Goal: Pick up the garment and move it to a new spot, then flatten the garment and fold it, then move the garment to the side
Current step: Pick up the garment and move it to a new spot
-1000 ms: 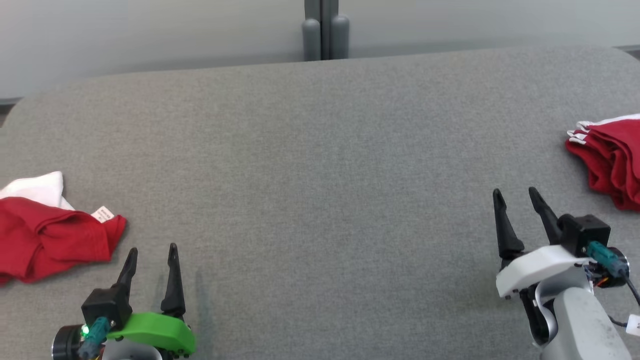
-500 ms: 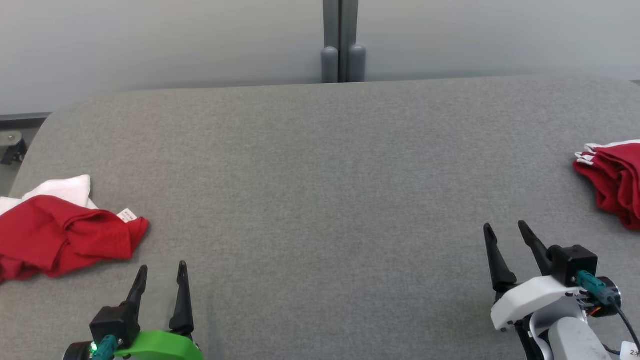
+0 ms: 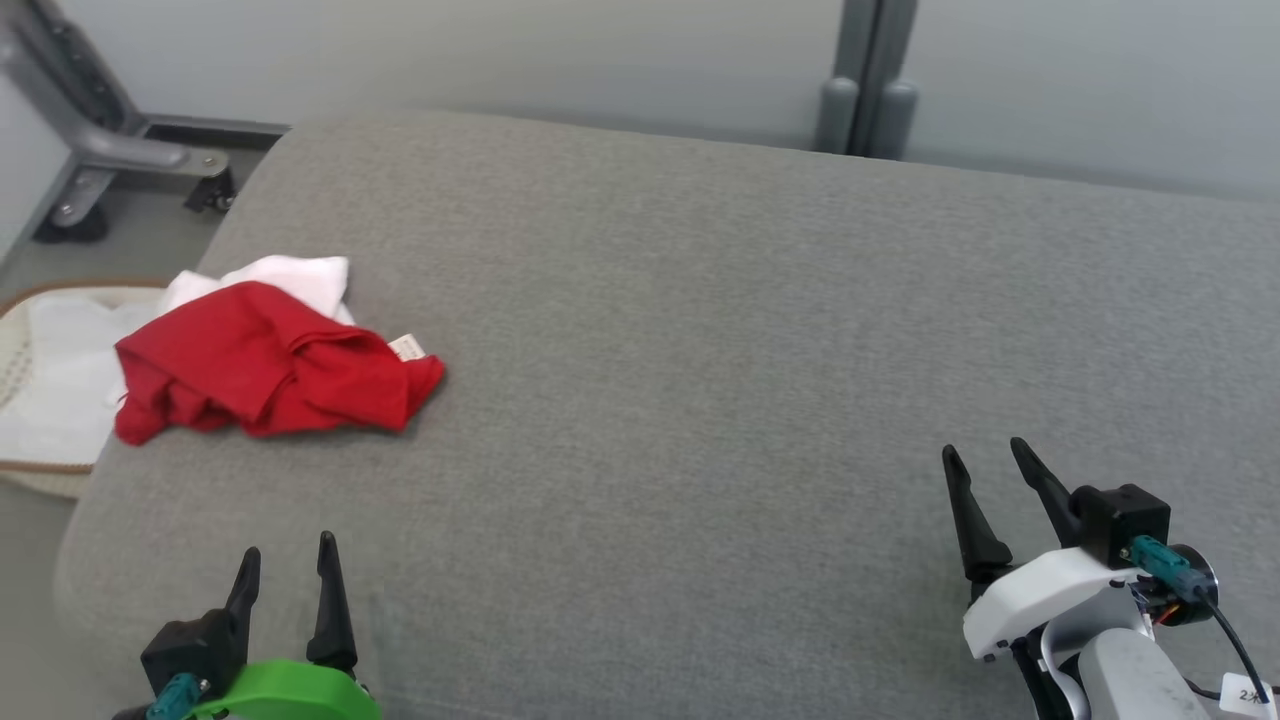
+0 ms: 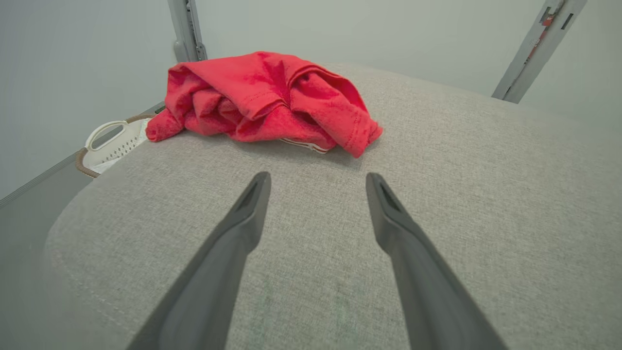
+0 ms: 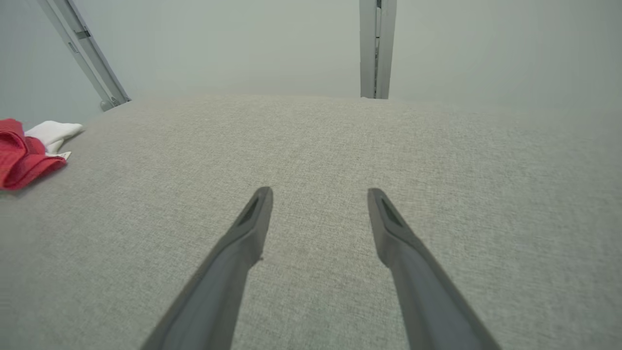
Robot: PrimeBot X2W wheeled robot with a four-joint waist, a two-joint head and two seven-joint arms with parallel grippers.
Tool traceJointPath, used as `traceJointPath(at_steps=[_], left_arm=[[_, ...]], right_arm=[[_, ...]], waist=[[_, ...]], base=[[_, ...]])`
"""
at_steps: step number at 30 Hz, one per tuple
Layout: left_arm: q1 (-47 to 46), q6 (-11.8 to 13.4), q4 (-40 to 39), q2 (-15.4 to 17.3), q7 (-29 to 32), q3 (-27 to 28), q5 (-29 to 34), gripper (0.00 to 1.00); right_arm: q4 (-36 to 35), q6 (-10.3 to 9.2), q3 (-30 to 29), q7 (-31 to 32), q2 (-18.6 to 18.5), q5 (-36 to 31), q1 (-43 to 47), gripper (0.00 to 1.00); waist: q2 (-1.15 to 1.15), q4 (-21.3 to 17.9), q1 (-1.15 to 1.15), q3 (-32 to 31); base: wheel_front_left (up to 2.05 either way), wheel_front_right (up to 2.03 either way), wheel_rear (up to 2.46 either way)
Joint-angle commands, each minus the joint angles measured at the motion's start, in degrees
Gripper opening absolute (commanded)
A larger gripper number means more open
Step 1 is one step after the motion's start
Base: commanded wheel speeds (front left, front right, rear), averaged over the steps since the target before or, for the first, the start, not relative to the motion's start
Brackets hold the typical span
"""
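A crumpled red garment [image 3: 265, 365] with a white part and a small label lies on the grey padded table [image 3: 700, 330] near its left edge. The left wrist view has the garment [image 4: 262, 99] straight ahead, beyond the fingertips. My left gripper [image 3: 287, 562] is open over the table's near left corner, short of the garment and holding nothing. My right gripper [image 3: 985, 455] is open at the lower right, far from it, with bare table between its fingers. At the left edge of the right wrist view sits the garment [image 5: 22, 163].
A pale basket [image 3: 40, 390] with white cloth in it stands on the floor beside the table's left edge. A grey wheeled frame [image 3: 110, 150] stands at the back left. Grey posts [image 3: 865, 95] rise behind the table against the wall.
The camera has turned to the left: the left garment now lies nearer the middle of the picture, and the red pile at the right has left it. Both grippers stay open.
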Motion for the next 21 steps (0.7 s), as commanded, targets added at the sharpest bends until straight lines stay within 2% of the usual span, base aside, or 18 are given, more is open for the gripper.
traceJointPath(at_steps=[1, 4, 9, 18, 21], left_arm=[[0.49, 0.28, 0.34, 0.13, -0.02, 0.45, -0.33, 1.00], [1.05, 0.27, 0.73, 0.15, -0.02, 1.35, -1.01, 1.00], [1.69, 0.37, 1.35, 0.13, -0.02, 2.21, -1.77, 1.00], [-4.67, 0.22, 3.30, 0.20, -0.02, 2.10, -4.82, 1.00], [-9.27, 0.21, 3.84, 2.88, -0.02, 0.48, -7.34, 1.00]], right_arm=[[0.23, -0.11, -0.07, -0.25, -0.24, -0.45, -0.62, 1.00], [0.74, -0.11, 0.47, -0.25, -0.25, -0.57, -0.80, 1.00], [1.39, -0.11, 1.14, -0.25, -0.26, -0.81, -1.80, 1.00], [1.06, -0.11, 1.76, -0.25, -0.27, -3.13, -4.50, 1.00], [0.64, -0.11, 1.73, -0.25, -0.30, -4.55, -6.02, 1.00]], waist=[[0.00, 8.61, 0.00, 1.31], [0.00, 11.51, 0.00, 1.59], [0.00, 13.27, 0.00, 2.23], [0.00, 11.36, 0.00, 6.75], [0.00, 10.26, 0.00, 9.65]], base=[[0.00, 0.00, 0.00], [0.00, 0.00, 0.00], [0.00, 0.00, 0.00], [0.00, 0.00, 0.00], [0.00, 0.00, 0.00]])
